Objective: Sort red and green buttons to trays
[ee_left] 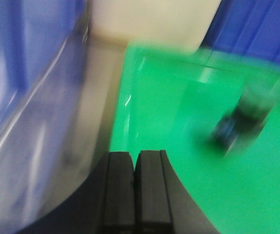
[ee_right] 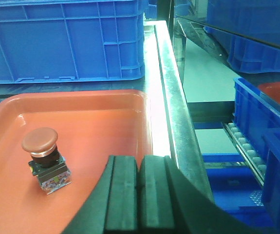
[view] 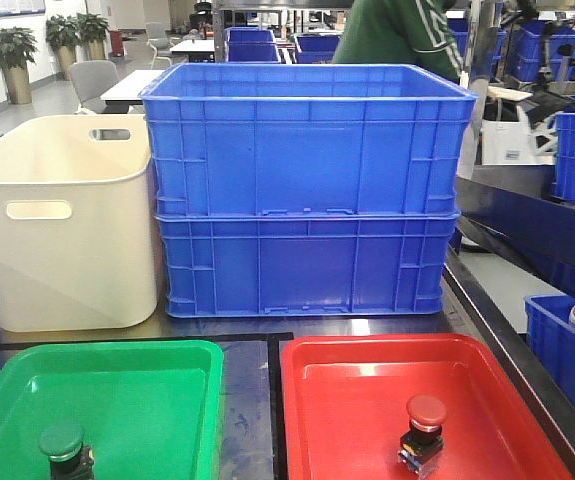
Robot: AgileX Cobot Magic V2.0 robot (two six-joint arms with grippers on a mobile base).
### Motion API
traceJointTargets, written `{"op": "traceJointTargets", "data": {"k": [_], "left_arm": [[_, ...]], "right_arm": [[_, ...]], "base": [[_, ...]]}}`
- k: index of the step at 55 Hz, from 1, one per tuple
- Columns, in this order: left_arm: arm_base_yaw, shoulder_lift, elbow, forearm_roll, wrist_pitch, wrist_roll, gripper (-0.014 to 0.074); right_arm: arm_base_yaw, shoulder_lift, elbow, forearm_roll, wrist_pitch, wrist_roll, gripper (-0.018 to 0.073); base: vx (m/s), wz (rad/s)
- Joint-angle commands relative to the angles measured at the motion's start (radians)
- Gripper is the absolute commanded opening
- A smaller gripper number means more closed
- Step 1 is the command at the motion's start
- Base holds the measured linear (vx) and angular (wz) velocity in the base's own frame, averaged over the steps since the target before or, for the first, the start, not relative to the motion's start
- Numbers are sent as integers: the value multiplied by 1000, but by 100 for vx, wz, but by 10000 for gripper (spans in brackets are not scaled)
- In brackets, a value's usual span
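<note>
The green-capped button stands upright in the green tray; in the left wrist view it is a blur at the right of that tray. The red-capped button stands upright in the red tray, and the right wrist view has it at the tray's left. My left gripper is shut and empty over the green tray's near left edge. My right gripper is shut and empty over the red tray's right side, apart from the button.
Two stacked deep blue crates stand behind the trays, with a cream tub to their left. A metal table rail runs along the red tray's right side. More blue crates sit lower at the right.
</note>
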Motion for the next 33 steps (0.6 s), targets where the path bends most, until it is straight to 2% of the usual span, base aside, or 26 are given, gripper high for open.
{"op": "traceJointTargets", "data": {"k": [1, 5, 10, 14, 22, 29, 33], "left_arm": [[-3, -34, 2, -98, -118, 223, -6], [-3, -113, 69, -112, -265, 299, -6], [3, -222, 161, -168, -364, 372, -6], [25, -301, 162, -250, -286, 403, -6], [81, -415, 163, -298, -255, 551, -6], [102, -409, 163, -464, -231, 681, -6], [102, -409, 163, -523, -208, 766, -6]], "right_arm": [[-2, 1, -30, -18, -62, -9, -8], [-2, 1, -30, -18, -62, -9, -8], [-2, 1, -30, -18, -62, -9, -8], [-2, 1, -30, -18, -60, -9, -8], [-2, 1, -30, -18, -58, -9, -8], [-2, 1, -30, -17, -58, -9, -8], [-2, 1, -30, -17, -58, -9, -8]], "base": [[0, 0], [0, 0], [0, 0], [0, 0], [0, 0], [0, 0], [0, 0]]}}
